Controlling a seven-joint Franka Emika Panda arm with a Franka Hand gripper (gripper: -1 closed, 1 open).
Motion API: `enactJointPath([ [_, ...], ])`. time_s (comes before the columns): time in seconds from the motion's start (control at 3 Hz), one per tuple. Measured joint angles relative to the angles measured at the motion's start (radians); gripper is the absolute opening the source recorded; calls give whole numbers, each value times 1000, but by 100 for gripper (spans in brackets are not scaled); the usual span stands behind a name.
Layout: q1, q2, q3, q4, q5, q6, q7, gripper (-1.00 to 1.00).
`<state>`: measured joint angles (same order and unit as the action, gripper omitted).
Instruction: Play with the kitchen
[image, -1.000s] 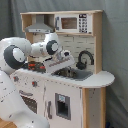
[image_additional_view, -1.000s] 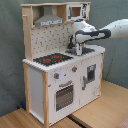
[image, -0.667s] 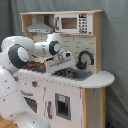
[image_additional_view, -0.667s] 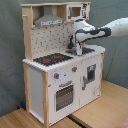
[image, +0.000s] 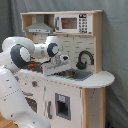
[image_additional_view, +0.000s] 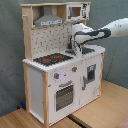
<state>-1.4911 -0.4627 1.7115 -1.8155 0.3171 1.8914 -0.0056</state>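
The kitchen (image: 95, 55) is a tall white and light-wood toy with a grey hood (image: 40, 23), a black faucet (image: 85, 59) and a sink (image: 76, 75). In the second exterior view the kitchen (image_additional_view: 37, 85) shows its pegboard back (image_additional_view: 50, 39), red-ringed hob (image_additional_view: 52, 59), knobs (image_additional_view: 57, 76) and oven door (image_additional_view: 65, 95). My gripper (image: 64, 62) hangs over the counter just left of the faucet, above the sink's edge. In the second exterior view the gripper (image_additional_view: 75, 49) points down at the sink's edge, right of the hob. My arm hides most of the hob in the first exterior view.
A toy microwave (image: 74, 22) sits in the top shelf right of the hood. A lower cupboard door (image_additional_view: 91, 75) is under the sink. The kitchen stands on a wooden table (image_additional_view: 107, 107). A grey curtain (image: 115, 45) hangs behind.
My arm has shifted a little to the left and down in the first exterior view. The kitchen's parts look unchanged.
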Motion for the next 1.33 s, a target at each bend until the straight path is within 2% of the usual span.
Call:
enactJointPath([
  [0.33, -2, 29, -27, 78, 1, -66, -1, -100],
  [0.67, -2, 44, -28, 156, 1, -134, 1, -100],
  [1.0, 20, 55, -21, 248, 1, -182, 6, -100],
  [1.33, 49, 54, 43, 320, 1, -188, 23, -100],
])
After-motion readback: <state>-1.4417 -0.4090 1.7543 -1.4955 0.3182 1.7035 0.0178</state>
